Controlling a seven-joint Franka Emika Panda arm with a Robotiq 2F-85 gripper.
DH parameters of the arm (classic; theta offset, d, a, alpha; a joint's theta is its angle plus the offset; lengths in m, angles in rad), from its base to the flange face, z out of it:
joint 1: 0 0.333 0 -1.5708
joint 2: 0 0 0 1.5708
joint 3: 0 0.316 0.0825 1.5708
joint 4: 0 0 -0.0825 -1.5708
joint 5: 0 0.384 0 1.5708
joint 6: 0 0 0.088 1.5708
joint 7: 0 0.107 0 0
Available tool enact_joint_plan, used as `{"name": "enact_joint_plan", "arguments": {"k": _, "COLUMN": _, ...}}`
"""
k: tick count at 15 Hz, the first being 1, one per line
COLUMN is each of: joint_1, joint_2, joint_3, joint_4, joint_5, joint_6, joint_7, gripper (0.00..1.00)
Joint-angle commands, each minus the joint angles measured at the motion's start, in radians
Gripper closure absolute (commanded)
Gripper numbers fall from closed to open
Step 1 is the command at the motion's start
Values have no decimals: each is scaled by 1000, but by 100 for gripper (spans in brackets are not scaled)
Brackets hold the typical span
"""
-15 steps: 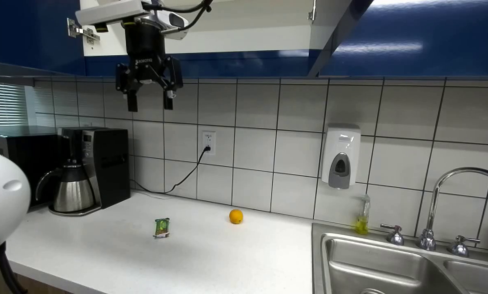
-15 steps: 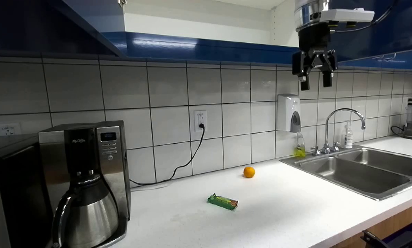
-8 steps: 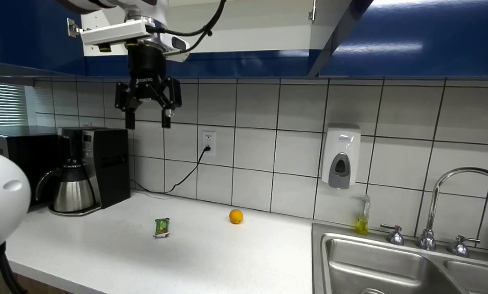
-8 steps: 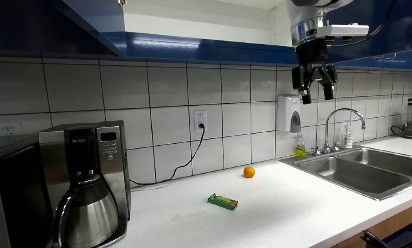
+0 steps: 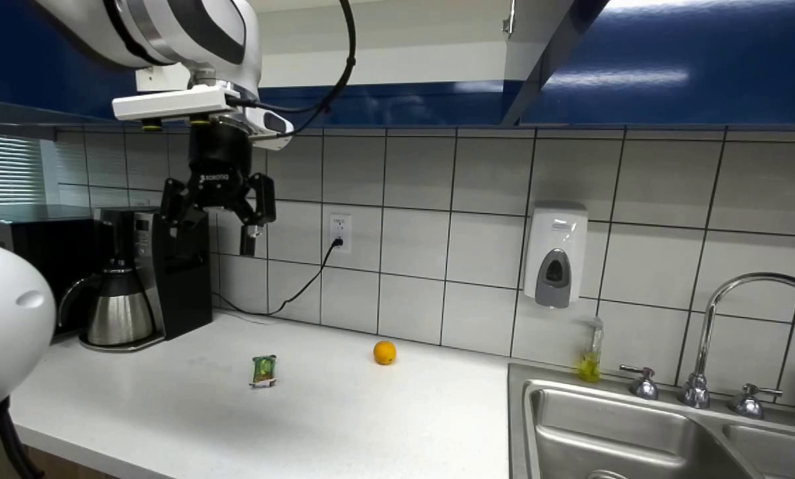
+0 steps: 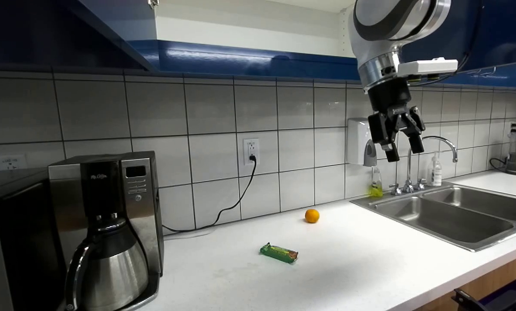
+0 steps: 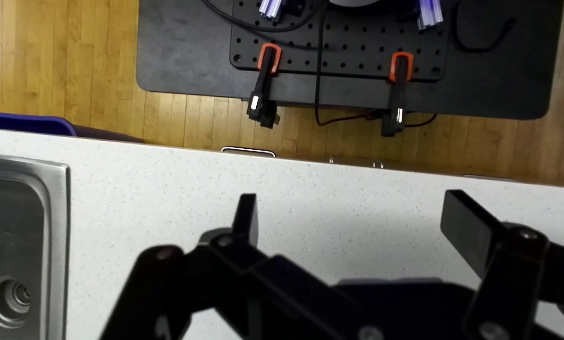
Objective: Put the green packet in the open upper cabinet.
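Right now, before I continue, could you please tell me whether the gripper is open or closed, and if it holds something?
The gripper is open and holding nothing; the green packet lies on the counter.

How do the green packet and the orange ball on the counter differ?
The green packet is oblong, the orange ball round. The packet shows green and brown, the ball mostly orange. The ball sits nearer the tiled wall than the packet. Both lie on the white counter.
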Motion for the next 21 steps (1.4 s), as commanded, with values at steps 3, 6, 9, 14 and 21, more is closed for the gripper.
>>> {"name": "enact_joint_plan", "arguments": {"k": 3, "joint_1": 20, "joint_2": 35, "joint_3": 25, "joint_4": -85, "joint_5": -3, "joint_6": 134, "joint_7": -14, "gripper": 0}}
{"name": "enact_joint_plan", "arguments": {"k": 6, "joint_1": 32, "joint_2": 92, "joint_3": 32, "joint_4": -122, "joint_5": 13, "joint_6": 268, "joint_7": -8, "gripper": 0}}
{"name": "enact_joint_plan", "arguments": {"k": 9, "joint_1": 56, "joint_2": 167, "joint_3": 35, "joint_4": -154, "joint_5": 50, "joint_6": 401, "joint_7": -18, "gripper": 0}}
{"name": "enact_joint_plan", "arguments": {"k": 14, "joint_1": 93, "joint_2": 340, "joint_3": 64, "joint_4": -125, "joint_5": 84, "joint_6": 600, "joint_7": -13, "gripper": 0}}
{"name": "enact_joint_plan", "arguments": {"k": 21, "joint_1": 82, "joint_2": 605, "joint_3": 113, "joint_4": 25, "joint_5": 40, "joint_6": 736, "joint_7": 29, "gripper": 0}}
